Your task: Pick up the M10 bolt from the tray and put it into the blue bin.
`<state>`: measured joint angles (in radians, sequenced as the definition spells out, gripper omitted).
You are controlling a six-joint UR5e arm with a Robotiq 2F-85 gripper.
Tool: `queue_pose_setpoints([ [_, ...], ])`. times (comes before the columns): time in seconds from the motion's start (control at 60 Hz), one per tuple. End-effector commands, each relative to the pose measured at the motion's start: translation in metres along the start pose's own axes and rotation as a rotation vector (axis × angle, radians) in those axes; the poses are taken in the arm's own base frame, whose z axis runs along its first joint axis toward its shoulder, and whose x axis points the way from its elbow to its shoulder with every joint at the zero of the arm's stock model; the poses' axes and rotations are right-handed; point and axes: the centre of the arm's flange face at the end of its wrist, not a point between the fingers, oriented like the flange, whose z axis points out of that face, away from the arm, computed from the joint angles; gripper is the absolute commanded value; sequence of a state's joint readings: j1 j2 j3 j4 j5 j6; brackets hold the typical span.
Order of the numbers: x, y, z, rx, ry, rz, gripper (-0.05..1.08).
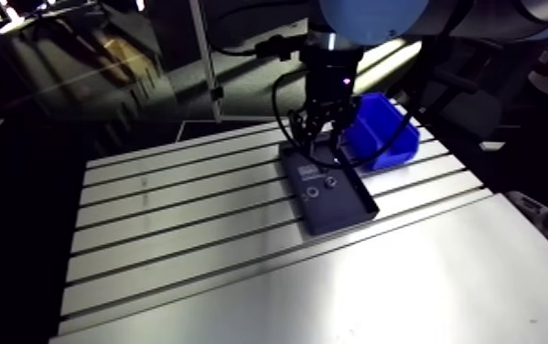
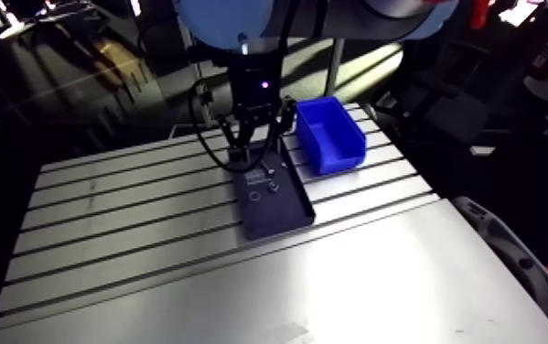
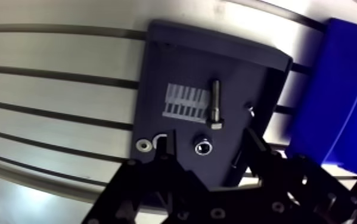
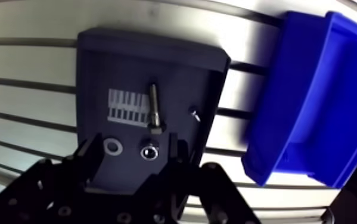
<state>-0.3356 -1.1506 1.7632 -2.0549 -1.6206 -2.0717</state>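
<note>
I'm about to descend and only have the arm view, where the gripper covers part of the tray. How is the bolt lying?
Observer: The bolt lies flat in the tray beside a pale striped label, head toward the open gripper.
Operator: Anything close to its head?
Observer: Yes, a nut lies right by the head, with a washer beside the nut.

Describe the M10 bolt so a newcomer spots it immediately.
On the slotted table sits a dark tray beside the blue bin. Near the tray's middle, alongside the striped label, lies the bolt: the only long silver shaft with a hex head, unlike the round nut and washer.
</note>
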Motion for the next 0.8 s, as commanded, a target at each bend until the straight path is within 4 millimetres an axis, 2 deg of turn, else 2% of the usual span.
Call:
queue_pose_setpoints([
  [0.017,0.005,0.006,0.017,-0.006,0.001,0.002,0.41],
  [0.283,0.013,0.009,0.032,-0.004,-0.008,0.002,0.44],
  [0.8,0.016,0.010,0.035,-0.003,-0.010,-0.002,0.50],
])
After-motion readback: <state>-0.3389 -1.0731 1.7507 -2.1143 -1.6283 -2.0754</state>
